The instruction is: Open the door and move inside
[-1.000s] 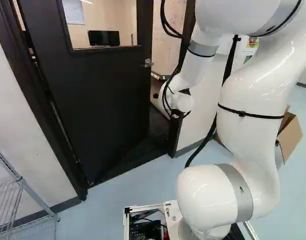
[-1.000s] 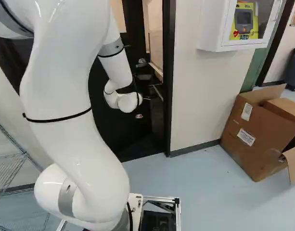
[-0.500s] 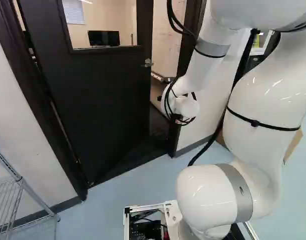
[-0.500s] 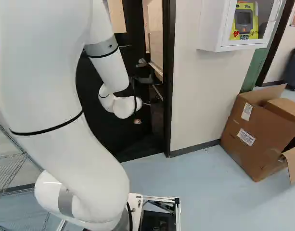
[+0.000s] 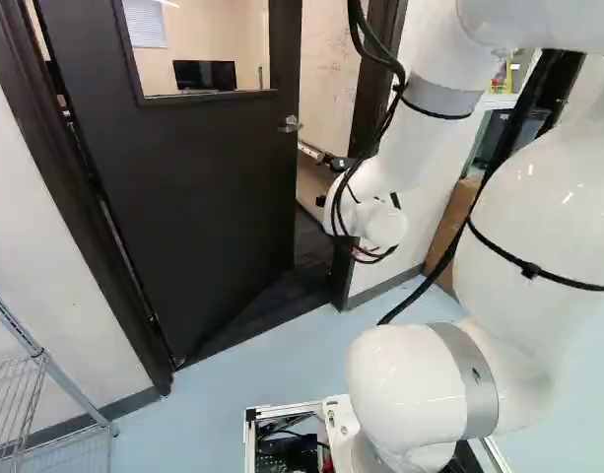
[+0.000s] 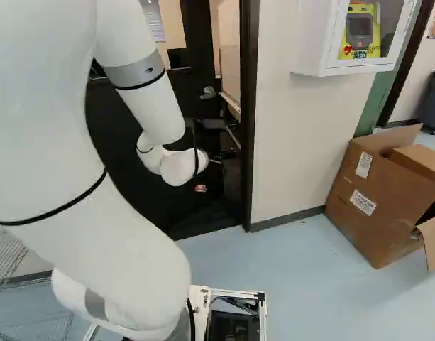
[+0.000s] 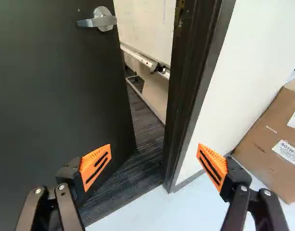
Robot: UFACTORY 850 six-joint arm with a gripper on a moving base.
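This looks like an office or lab, with a monitor (image 5: 205, 75), whiteboard (image 7: 145, 29) and wire rack (image 5: 33, 350).

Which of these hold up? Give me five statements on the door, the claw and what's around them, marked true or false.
1. The door stands partly open. True.
2. The claw is closed around the lever handle. False: the claw is open, and the handle is ahead of it, untouched.
3. A cardboard box stands on the floor at the right of the right base view. True.
4. The door is solid, without a window. False: it has a window in its upper part, with a monitor visible through it.
5. A wire shelf stands at the left of the left base view. True.
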